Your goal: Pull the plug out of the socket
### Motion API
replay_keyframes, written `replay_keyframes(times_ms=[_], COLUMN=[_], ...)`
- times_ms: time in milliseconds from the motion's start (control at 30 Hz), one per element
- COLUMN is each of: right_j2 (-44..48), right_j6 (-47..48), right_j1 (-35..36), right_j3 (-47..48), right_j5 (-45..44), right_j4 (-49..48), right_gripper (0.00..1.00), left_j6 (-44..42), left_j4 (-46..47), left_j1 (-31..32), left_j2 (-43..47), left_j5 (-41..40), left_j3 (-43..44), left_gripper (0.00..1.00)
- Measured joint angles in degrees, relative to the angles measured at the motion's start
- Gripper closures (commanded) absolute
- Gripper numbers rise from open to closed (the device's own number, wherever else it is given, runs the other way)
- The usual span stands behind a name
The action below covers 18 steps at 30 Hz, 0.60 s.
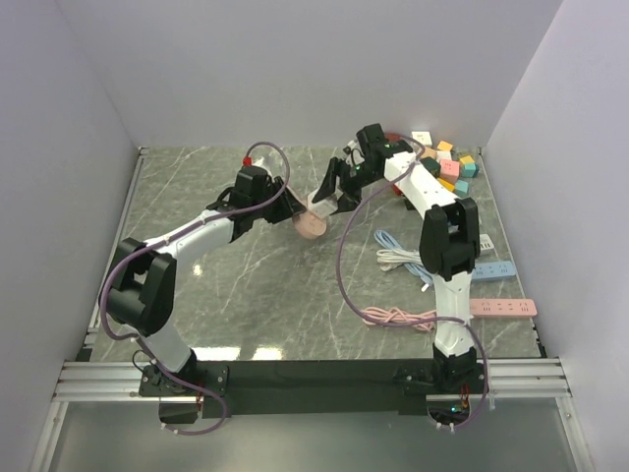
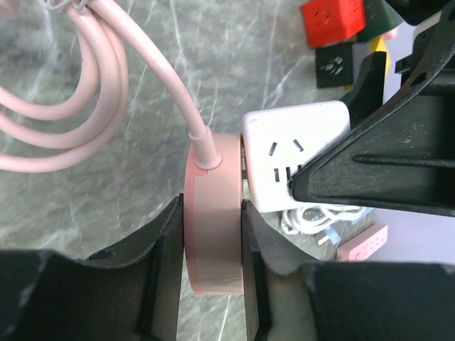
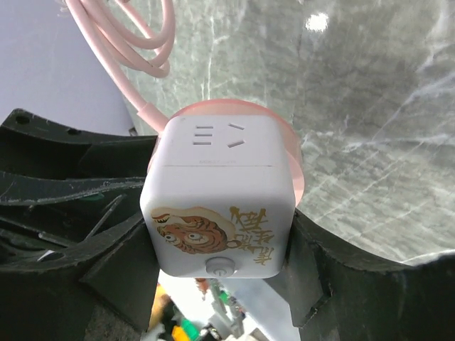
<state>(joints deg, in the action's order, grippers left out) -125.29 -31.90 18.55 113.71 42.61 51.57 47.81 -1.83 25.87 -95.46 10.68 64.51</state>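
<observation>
Plug (image 3: 217,185), a white cube, sat mid-frame in the right wrist view, joined to the pink socket (image 2: 213,234). The right gripper (image 3: 219,245) pressed its flat sides; the left gripper (image 2: 211,249) clamped the socket. It seemed light, rigid, smooth, so slipping was possible.

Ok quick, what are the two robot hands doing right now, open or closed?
Left gripper: closed on the pink round disc.
Right gripper: closed on the white cube.
</observation>
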Motion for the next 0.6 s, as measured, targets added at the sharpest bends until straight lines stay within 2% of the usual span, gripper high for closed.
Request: replay_keyframes(times_ms=[133,233,300,433,600], right_j2=[6.5,13.0,15.3,15.7,12.3], right_j6=[-4.4,-8.7,-10.5,-12.0,-6.9], right_j1=[1.2,4.8,7.5,10.0,6.7], right_j3=[-12.5,-22.3,-25.5,-26.3,-17.9], right_j5=[-3.3,-11.8,-17.0,-21.2,-17.2], right_j4=[-7.7,-14.1,-16.9,-19.1,-12.0], right_gripper=[1.0,1.0,1.0,1.0,1.0], left_j6=[-0.2,-0.3,-0.4,-0.9,-0.7], left_j4=[-3.5,-6.7,-9.5,-14.4,-13.0], left_j1=[0.6,0.8,0.5,-0.6,-0.6], left_j2=[-0.3,-1.0,-1.2,-2.0,-2.2], left_j5=[1.5,3.3,3.8,4.3,3.9], left_j3=[0.0,0.2,0.5,2.3,3.5], left_gripper=[0.99,0.99,0.99,0.99,0.99])
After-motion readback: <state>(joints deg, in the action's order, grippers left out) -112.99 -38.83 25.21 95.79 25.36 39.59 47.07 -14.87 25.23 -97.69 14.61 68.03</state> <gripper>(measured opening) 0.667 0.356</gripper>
